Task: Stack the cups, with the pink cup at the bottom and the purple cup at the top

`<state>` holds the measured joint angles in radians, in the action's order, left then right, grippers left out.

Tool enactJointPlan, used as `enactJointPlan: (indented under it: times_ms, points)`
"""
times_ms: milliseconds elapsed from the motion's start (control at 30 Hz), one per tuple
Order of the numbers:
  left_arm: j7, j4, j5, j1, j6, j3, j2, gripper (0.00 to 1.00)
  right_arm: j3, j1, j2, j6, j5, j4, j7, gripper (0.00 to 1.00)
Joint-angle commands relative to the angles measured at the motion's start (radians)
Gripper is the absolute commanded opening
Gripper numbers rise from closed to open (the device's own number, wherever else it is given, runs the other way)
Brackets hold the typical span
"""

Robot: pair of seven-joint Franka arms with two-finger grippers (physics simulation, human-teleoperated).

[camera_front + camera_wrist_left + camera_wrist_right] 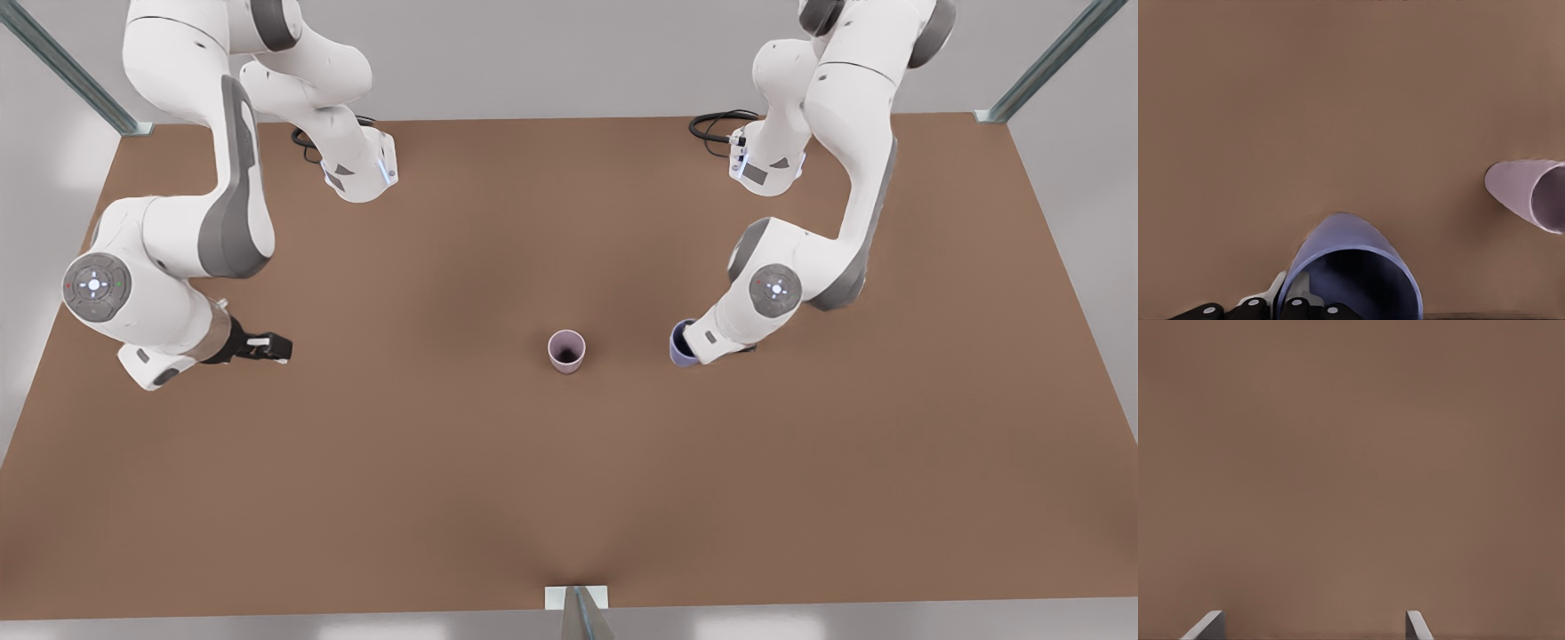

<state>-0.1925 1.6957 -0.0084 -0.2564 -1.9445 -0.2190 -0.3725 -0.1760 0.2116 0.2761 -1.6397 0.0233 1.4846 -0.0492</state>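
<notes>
One cup stands on the counter [569,498]. The left gripper [1281,308] holds the purple cup [1351,273] up by its wall. The pink cup [566,350] stands upright mid-counter, nearby but apart. The right gripper [267,348] waits, fingers [1208,627] apart, over bare counter.

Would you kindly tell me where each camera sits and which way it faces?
Front view: high above, looking down on the table, both arms, pink cup.
Left wrist view: on the arm at the front view's right, left claw at purple cup; shares the pink cup.
Right wrist view: on the waiting arm, right claw open over table.
</notes>
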Motion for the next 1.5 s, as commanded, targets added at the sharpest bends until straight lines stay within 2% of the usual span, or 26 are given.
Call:
enactJointPlan:
  times_ms: [0, 33, 200, 267, 333, 367, 733, 1467]
  points:
    - [-0.450, -0.134, -0.011, -0.046, 0.311, -0.008, -0.066, 0.21, 0.000, 0.000, 0.008, -0.003, -0.005, -0.001, 0.106, 1.00]
    - [-0.499, -0.188, -0.030, -0.075, 0.328, -0.008, -0.098, 0.21, -0.002, 0.000, 0.009, -0.003, -0.026, -0.001, 0.108, 1.00]
    - [-0.576, -0.264, -0.062, -0.202, 0.300, -0.008, -0.149, 0.21, 0.000, -0.001, 0.011, -0.003, -0.039, -0.001, 0.108, 1.00]
    - [-0.640, -0.289, -0.064, -0.242, 0.225, -0.008, -0.166, 0.21, 0.000, 0.000, 0.011, -0.005, -0.037, -0.003, 0.108, 1.00]
    - [-0.656, -0.410, -0.059, -0.254, 0.223, -0.006, -0.238, 0.21, 0.000, -0.001, 0.011, -0.006, -0.029, -0.003, 0.109, 1.00]
    - [-0.662, -0.421, -0.059, -0.270, 0.222, -0.005, -0.244, 0.21, 0.000, 0.000, 0.011, -0.009, -0.028, -0.003, 0.108, 1.00]
    - [-0.677, -0.398, -0.025, -0.291, 0.015, 0.000, -0.266, 0.21, -0.005, -0.011, 0.026, -0.026, -0.029, 0.000, 0.109, 1.00]
    - [-0.668, -0.340, -0.010, -0.293, -0.019, -0.005, -0.293, 0.21, -0.010, -0.011, 0.018, -0.011, -0.031, -0.001, 0.108, 1.00]
